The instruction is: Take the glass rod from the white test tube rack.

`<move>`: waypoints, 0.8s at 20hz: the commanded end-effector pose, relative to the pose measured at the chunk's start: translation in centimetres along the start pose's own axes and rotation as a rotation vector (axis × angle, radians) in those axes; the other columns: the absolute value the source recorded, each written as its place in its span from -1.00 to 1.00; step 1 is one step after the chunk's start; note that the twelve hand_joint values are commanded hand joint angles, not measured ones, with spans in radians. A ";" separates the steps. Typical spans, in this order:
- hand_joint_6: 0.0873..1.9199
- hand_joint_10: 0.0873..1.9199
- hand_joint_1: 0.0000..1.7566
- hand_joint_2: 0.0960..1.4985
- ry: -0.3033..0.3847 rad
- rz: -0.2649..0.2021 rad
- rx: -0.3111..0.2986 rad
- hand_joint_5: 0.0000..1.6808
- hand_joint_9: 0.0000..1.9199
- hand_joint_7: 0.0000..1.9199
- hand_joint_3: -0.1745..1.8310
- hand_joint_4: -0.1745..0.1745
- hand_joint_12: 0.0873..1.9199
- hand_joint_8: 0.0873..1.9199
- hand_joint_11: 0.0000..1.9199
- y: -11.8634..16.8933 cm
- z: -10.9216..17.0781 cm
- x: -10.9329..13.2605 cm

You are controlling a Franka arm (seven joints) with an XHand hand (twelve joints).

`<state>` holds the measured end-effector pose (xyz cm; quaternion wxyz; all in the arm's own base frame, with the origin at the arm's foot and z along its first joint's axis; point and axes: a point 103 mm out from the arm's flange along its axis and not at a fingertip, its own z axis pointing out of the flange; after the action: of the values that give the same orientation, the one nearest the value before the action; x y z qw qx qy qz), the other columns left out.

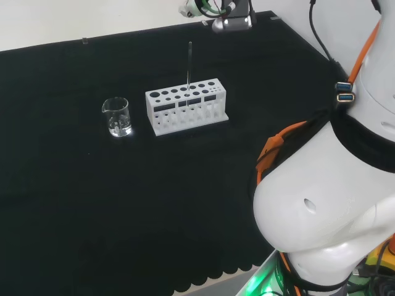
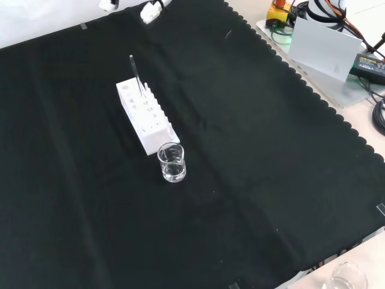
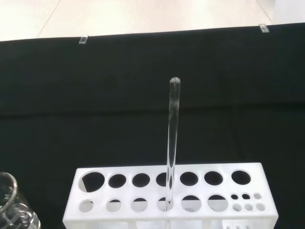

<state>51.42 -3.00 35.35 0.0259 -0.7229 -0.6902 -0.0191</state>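
A thin clear glass rod [image 1: 189, 65] [image 2: 136, 75] stands upright in a hole of the white test tube rack [image 1: 185, 108] [image 2: 147, 117], rising well above it. In the wrist view the rod [image 3: 172, 143] is straight ahead, its rounded tip free, with the rack [image 3: 128, 193] below it. White parts of the hand [image 2: 150, 11] come in at the front view's top edge, some way beyond the rack and touching nothing. The same end of the arm shows at the head view's top edge [image 1: 231, 20]. The hand is open.
A small clear beaker [image 1: 116, 117] [image 2: 172, 162] [image 3: 12, 210] stands close to one end of the rack. The arm's white links [image 1: 333, 185] stand at the head view's right. Off the cloth are a white box [image 2: 325, 45], cables and another glass [image 2: 346, 278].
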 end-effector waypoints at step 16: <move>-0.95 -0.27 -0.23 0.54 0.057 -0.019 0.052 -0.52 -0.42 -0.59 -1.00 -0.84 0.38 -0.15 -0.62 2.3 6.4 -0.4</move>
<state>53.07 -3.29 30.89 0.0546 -0.7180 -0.6932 -0.0310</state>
